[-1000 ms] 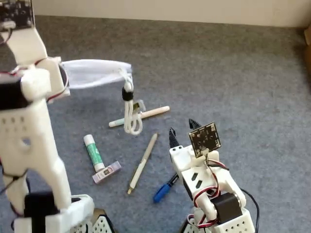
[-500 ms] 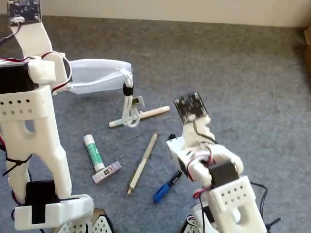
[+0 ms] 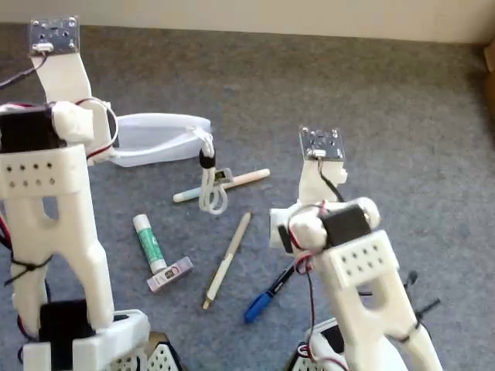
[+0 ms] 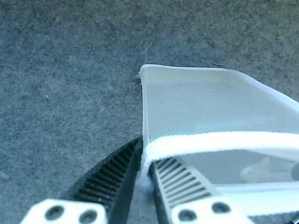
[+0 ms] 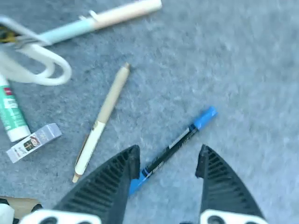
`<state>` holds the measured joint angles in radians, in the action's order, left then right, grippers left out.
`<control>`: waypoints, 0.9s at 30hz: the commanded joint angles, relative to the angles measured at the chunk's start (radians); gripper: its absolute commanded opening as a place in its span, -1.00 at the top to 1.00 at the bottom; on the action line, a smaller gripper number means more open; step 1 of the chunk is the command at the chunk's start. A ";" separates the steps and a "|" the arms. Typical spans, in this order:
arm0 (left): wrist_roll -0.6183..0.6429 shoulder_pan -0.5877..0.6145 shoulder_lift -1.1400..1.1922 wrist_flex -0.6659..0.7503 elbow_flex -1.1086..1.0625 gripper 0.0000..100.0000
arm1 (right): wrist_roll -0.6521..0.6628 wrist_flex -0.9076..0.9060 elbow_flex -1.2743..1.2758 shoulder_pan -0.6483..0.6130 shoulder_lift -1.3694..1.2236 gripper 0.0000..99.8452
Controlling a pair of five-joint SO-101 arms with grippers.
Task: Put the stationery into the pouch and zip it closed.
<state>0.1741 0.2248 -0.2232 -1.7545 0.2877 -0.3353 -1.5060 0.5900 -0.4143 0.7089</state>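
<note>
Pouch [image 4: 201,102] is white, half-transparent mesh, its rim pinched by the left end effector [image 4: 144,156]; the right end effector [image 5: 168,150] is partly open above the blue pen [image 5: 187,133].

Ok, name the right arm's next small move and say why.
Probably lower the right gripper and close it on the blue marker pen. Its open jaws hang over the pen, which lies on the grey carpet, while the left gripper pinches the white mesh pouch at its rim.

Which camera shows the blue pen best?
The right wrist view: the blue pen lies in nearly full length, framed by the open right tool. The high view has it partly behind the right arm.
</note>
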 commanded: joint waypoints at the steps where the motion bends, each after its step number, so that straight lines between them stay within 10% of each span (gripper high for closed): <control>1: -0.008 0.016 -0.148 -0.008 -0.041 0.98 | -0.058 -0.015 -0.056 0.013 -0.097 0.61; 27: -0.008 0.016 -0.120 -0.006 -0.128 0.98 | -0.160 0.185 0.096 0.188 -0.160 0.62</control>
<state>0.1741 0.2340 -0.3383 -1.7545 0.1573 -0.4519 -1.4323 0.6421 -0.2378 0.5554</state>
